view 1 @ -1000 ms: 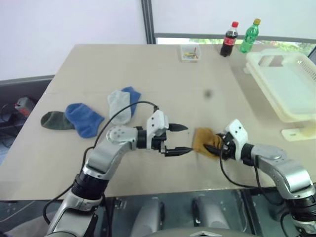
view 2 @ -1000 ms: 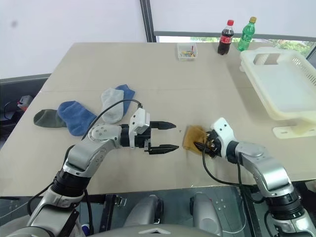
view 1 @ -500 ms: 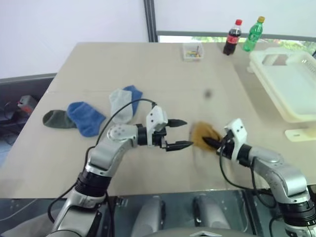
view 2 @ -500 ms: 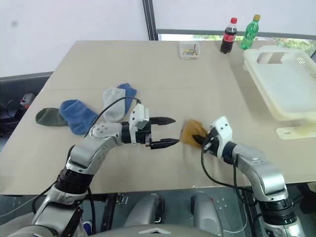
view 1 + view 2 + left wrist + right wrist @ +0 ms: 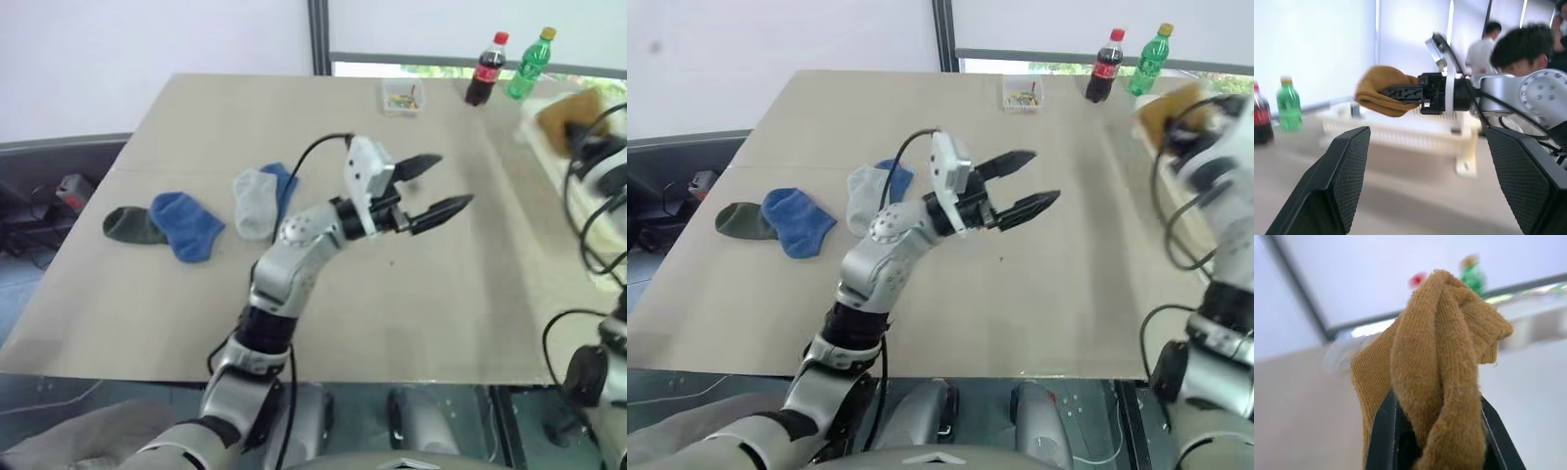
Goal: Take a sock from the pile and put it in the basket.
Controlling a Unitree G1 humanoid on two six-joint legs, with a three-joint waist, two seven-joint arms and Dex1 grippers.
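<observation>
My right gripper is shut on a mustard-yellow sock and holds it in the air at the far right, by the left side of the cream-white basket. In the right wrist view the sock bunches between the two black fingers. The pile lies on the table's left: a blue sock, a dark green one, and a light grey one over another blue one. Raised over the table's middle, my left gripper stands open and holds nothing, pointing to the right.
A cola bottle, a green bottle and a small clear box stand along the far edge of the beige table. People show behind the right arm in the left wrist view.
The right gripper closed on the mustard sock, lifted it off the table and swung it up and right to the basket. The left gripper rose and moved right, still open. The camera also shifted.
</observation>
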